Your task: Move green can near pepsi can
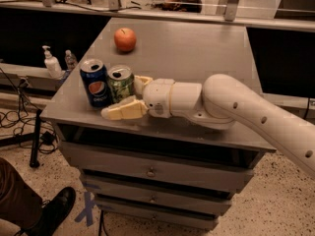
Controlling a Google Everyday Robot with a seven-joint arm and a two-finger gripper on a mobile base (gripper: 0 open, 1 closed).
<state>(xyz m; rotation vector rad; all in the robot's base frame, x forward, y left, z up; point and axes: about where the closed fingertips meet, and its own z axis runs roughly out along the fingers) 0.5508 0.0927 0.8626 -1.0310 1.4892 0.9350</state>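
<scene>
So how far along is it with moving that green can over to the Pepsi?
Nearly done, it seems: the green can stands upright right beside the pepsi can. In hand: nothing; the hand sits open at the green can. Left, probably: the hand drawing clear of it.

Red apple (125, 39) far back on grey cabinet top (197, 53); pump bottle (51, 64) left; shoe (54, 210) on floor.

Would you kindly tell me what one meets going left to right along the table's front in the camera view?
pepsi can → green can → robot arm; the tool sits at the green can, overlapping it.
</scene>
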